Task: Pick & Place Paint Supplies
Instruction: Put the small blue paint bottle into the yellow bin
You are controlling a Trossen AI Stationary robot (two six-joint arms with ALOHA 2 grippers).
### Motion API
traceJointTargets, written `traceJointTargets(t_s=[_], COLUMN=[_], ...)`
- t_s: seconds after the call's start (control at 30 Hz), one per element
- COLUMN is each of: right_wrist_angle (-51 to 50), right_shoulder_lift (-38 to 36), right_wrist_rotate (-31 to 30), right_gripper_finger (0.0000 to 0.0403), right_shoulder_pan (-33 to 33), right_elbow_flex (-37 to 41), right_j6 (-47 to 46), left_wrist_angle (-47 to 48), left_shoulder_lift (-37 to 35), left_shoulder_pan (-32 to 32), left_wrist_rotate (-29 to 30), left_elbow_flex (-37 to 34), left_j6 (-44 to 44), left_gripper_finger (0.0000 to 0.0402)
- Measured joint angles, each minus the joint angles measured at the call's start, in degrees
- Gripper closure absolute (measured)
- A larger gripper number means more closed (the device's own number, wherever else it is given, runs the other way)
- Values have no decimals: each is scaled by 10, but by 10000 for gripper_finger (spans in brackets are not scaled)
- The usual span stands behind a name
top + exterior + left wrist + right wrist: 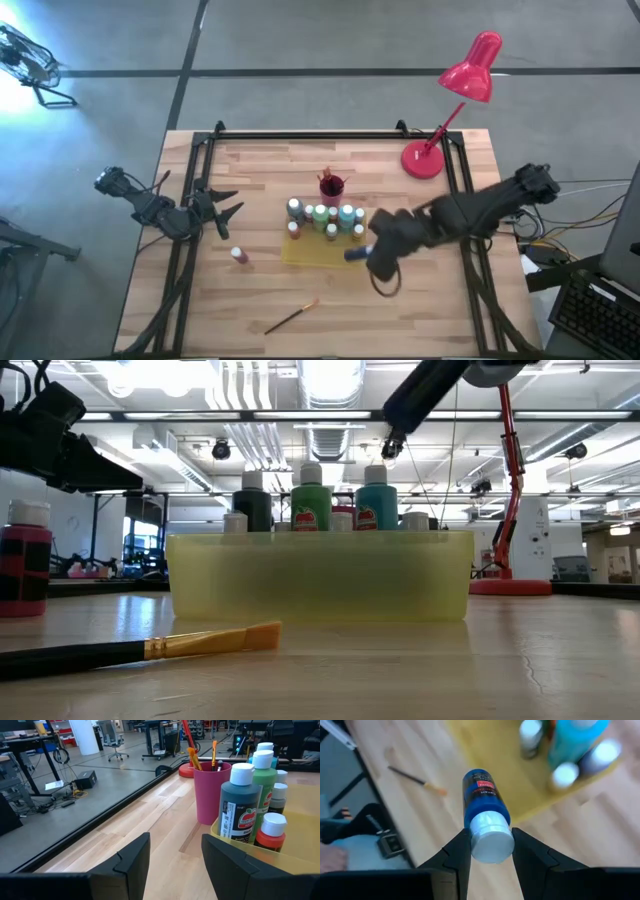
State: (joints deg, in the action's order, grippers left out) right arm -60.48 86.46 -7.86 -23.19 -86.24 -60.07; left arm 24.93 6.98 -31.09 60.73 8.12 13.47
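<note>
- The right gripper [491,851] is clamped on the white cap of a dark blue paint bottle [484,795]; in the high view this gripper [362,254] sits right of centre, at the right edge of the tray, its dark arm reaching in from the right side of the frame.
- The held bottle [355,255] hangs above the table, cap toward the wrist, body pointing away.
- The left gripper [222,208] waits at the left of the high view, level over the bare wood, its two fingers spread apart and holding nothing.
- A flat translucent yellow plastic tray [300,252] lies at the centre of the wooden table [440,310].
- Standing upright in the tray is a cluster of small white-capped paint bottles [322,217]: dark green, green, teal and orange-red ones can be told apart.
- A small magenta plastic cup [331,187] stands just above the tray in the high view, with orange-tipped brushes [193,758] upright inside it.
- A lone red-and-black paint bottle [239,256] stands left of the tray.
- A dark-handled brush with an orange tip [291,317] lies flat near the bottom centre.
- A red desk lamp [462,95] stands at the upper right.
- The bottle labels carry a red apple mark; the writing is too small to read.
</note>
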Motion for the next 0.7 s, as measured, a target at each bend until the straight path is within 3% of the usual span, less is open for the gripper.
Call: traceJointTargets(t_s=[0.3,0.7], right_wrist_angle=[-7,-5], right_shoulder_lift=[28,136], right_wrist_rotate=[8,42], right_gripper_finger=[291,291], right_shoulder_pan=[87,96], right_elbow_flex=[6,-7], right_j6=[124,154], left_wrist_angle=[0,0], left_shoulder_lift=[0,0], left_shoulder_pan=[0,0], left_wrist_rotate=[0,0], left_elbow_flex=[0,0], left_j6=[0,0], left_gripper_finger=[217,217])
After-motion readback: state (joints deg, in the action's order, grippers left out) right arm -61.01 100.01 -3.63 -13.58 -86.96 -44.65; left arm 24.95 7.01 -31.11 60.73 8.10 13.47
